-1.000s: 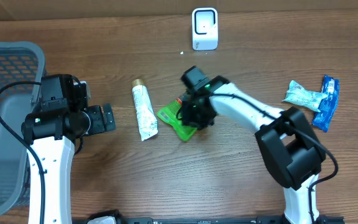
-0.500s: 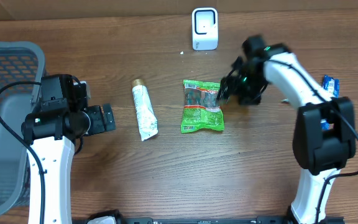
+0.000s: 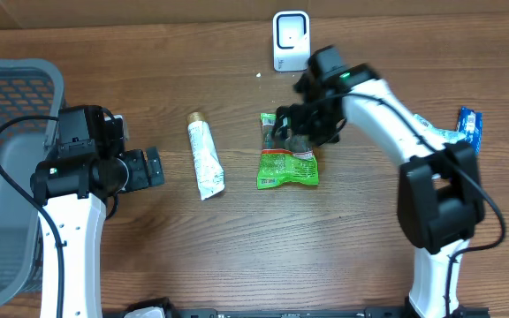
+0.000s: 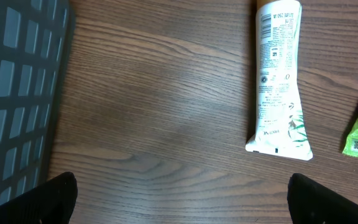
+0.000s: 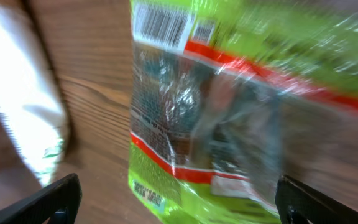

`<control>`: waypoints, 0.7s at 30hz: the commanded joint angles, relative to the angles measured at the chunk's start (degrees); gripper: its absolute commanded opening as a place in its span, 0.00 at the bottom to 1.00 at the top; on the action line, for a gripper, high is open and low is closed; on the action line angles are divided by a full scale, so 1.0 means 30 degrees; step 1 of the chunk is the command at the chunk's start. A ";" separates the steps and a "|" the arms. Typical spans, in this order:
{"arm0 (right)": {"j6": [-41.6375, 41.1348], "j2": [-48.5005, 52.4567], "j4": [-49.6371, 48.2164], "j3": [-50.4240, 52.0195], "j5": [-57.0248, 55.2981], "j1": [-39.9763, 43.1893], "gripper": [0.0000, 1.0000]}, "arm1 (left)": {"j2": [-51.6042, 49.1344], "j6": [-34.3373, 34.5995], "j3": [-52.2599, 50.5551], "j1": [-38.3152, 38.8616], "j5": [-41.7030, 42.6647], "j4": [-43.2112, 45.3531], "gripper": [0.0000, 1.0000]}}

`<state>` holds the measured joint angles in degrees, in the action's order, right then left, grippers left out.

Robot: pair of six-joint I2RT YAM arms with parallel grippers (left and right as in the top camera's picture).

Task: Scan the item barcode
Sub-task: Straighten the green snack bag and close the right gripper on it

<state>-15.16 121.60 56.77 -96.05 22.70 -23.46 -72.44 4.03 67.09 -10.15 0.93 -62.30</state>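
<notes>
— Our hands?
— Our left hand (image 3: 155, 166) idles spread, empty, near the tube (image 3: 206, 159). The green packet (image 3: 288, 168) lies at the worktop (image 3: 237, 247) centre, barcode (image 5: 160, 25) up; our right hand (image 3: 295, 128) hangs spread over it, gripping nothing.
— Likely to lift it toward the far-edge scanner (image 3: 291, 40).

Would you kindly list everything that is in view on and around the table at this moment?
basket: one, grey, at the table's left edge
tube: one, white with a gold cap, lying left of centre
snack packet: one, green with red bands, lying at centre, barcode showing
scanner: one, white, at the table's far edge
pale packet: one, white and teal, at the right, partly hidden by the right arm
blue packet: one, blue, far right, beside the pale packet
table: one, brown wood
left gripper: one, black, open and empty, between basket and tube
right gripper: one, black, open, over the snack packet's far end
</notes>
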 commanded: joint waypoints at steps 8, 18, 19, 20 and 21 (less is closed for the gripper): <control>-0.2725 0.1268 -0.0270 0.0838 -0.4561 -0.0860 1.00 | 0.0044 -0.0357 0.0015 0.0022 0.0189 0.0000 0.99; 0.0736 0.1115 0.0816 0.0386 -0.5559 -0.0721 1.00 | 0.0044 -0.0357 0.0015 0.0022 0.0189 0.0000 1.00; 0.0903 0.1035 0.1115 0.0029 -0.5552 -0.0685 1.00 | 0.0044 -0.0357 0.0015 0.0022 0.0189 0.0000 1.00; 0.1180 0.0911 0.1545 -0.0517 -0.5566 -0.0634 1.00 | 0.0044 -0.0357 0.0015 0.0022 0.0189 0.0000 1.00; 0.1362 0.0801 0.1880 -0.0954 -0.5581 -0.0576 1.00 | 0.0044 -0.0357 0.0015 0.0022 0.0189 0.0000 1.00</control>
<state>-14.46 125.01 61.39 -95.26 8.12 -26.15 -72.44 4.03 67.09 -10.15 0.93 -62.30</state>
